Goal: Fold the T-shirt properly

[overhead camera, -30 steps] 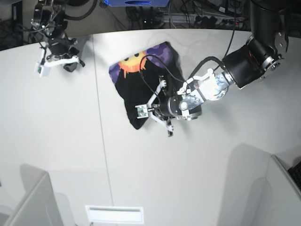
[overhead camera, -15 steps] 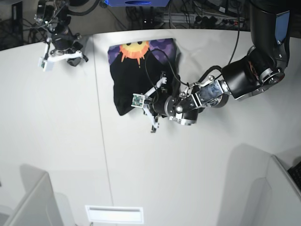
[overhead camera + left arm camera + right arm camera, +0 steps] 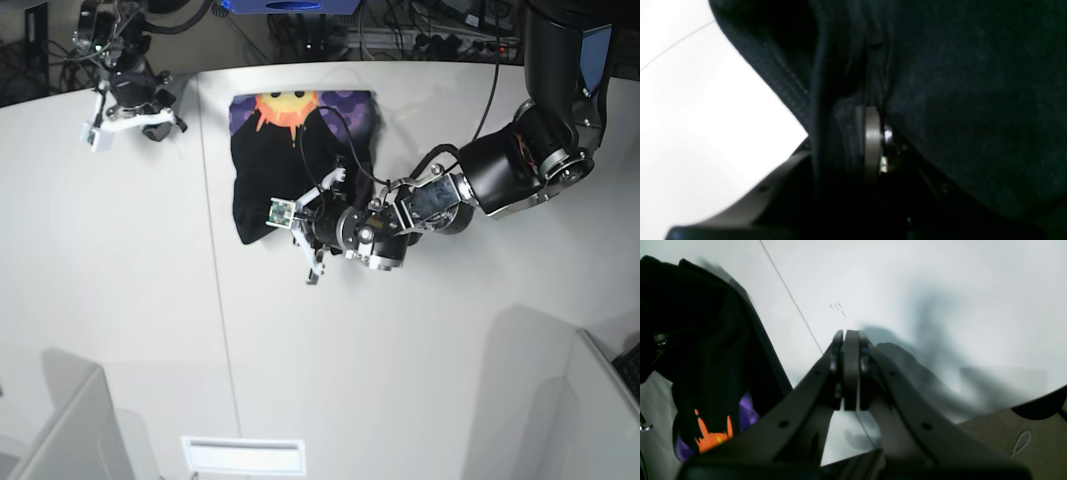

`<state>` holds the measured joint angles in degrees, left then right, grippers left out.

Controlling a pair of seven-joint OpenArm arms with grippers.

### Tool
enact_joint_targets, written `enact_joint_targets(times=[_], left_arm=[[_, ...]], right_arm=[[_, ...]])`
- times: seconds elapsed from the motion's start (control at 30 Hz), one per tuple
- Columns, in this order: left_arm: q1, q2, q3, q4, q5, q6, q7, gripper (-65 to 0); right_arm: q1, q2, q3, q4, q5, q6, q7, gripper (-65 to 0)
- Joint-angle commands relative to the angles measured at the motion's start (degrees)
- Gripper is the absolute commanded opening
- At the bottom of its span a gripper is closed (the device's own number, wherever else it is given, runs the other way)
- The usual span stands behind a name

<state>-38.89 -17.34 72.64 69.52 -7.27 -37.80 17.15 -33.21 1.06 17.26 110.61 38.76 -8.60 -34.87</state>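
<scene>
The black T-shirt [image 3: 262,190] lies bunched at the table's far middle, its orange sun on purple [image 3: 285,105] facing up at the far edge. My left gripper [image 3: 300,228] sits at the shirt's near edge, shut on a fold of it. Dark T-shirt cloth [image 3: 973,100] fills the left wrist view and is pinched at the left gripper [image 3: 870,140], where one grey pad [image 3: 872,143] shows. My right gripper [image 3: 128,118] hovers at the far left, apart from the shirt. In its own view the right gripper [image 3: 850,373] is shut on nothing, with the T-shirt [image 3: 706,356] to its left.
The white table [image 3: 450,380] has a thin seam [image 3: 215,260] running front to back just left of the shirt. Cables and equipment [image 3: 420,35] line the far edge. Grey partitions [image 3: 60,430] stand at the near corners, and a white vent [image 3: 243,455] lies at the front.
My left gripper has dragged the shirt's near edge to the left, and the whole shirt has turned clockwise. The right arm moved slightly toward the far edge, then held still.
</scene>
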Motion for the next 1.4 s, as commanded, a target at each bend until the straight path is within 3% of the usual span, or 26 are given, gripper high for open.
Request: enact_joint_targets(times=[0.0, 0.1, 0.27, 0.37, 0.43, 0.6, 0.77, 0.83, 0.97, 1.0, 1.13, 1.23, 1.37], left_arm=[[-1.1, -0.3, 0.0, 0.2, 2.0, -0.3, 2.2, -65.0], [-2.2, -0.3, 0.0, 0.2, 1.6, -0.3, 2.2, -63.8], [-3.2, -0.3, -2.2, 0.2, 1.6, -0.3, 2.2, -32.7], [-3.2, 0.6, -7.3, 1.9, 1.6, -0.3, 2.2, -23.0], [-2.7, 1.3, -11.7, 4.4, 1.6, -0.3, 4.1, -20.6], [2.7, 2.5, -30.5, 18.6, 1.6, -0.3, 13.6, -20.7], [15.2, 1.4, -48.8, 34.4, 1.9, -0.4, 17.7, -21.7], [21.0, -1.7, -54.6, 39.3, 2.0, -0.4, 17.4, -29.1], [31.6, -7.8, -63.8, 43.0, 1.7, -0.4, 17.3, -60.7], [34.4, -8.7, -66.2, 43.1, 1.9, -0.4, 17.3, -65.0], [45.4, -10.7, -78.2, 42.8, 1.7, -0.4, 17.3, -65.0], [54.5, -10.5, -88.1, 42.9, 1.6, -0.4, 15.9, -65.0], [70.6, -10.4, -96.2, 43.1, 1.6, -0.4, 4.0, -65.0]], right_arm=[[-0.1, 0.4, 0.4, 0.9, 0.3, 0.1, 1.0, -65.0], [-0.1, 0.5, 0.4, 0.9, 0.3, 0.1, 1.0, -65.0], [-0.1, 0.6, 0.4, 0.8, 0.3, 0.1, 1.0, -65.0], [0.0, 0.6, 0.4, 0.8, 0.3, 0.1, 1.0, -65.0], [0.6, 0.6, 0.4, 0.8, 0.3, 0.1, 0.9, -65.0], [0.6, 0.7, 0.3, 0.9, 0.2, 0.1, 0.9, -65.0], [0.6, 3.3, -1.1, 1.9, -3.8, 0.2, 1.2, -65.0], [0.5, 3.3, -1.6, 2.8, -7.5, 0.2, 1.2, -65.0], [0.5, 3.2, -1.8, 4.3, -13.8, 0.3, 1.2, -65.0], [0.4, 3.3, -1.8, 4.4, -15.0, 0.8, 1.2, -65.0], [-0.5, 3.3, -1.5, 4.7, -20.5, 7.3, 1.3, -65.0], [-2.4, 3.3, -1.6, 4.7, -29.0, 9.4, 4.8, -65.0], [-7.1, 2.9, -1.7, 4.7, -37.9, 12.1, 14.3, -65.0]])
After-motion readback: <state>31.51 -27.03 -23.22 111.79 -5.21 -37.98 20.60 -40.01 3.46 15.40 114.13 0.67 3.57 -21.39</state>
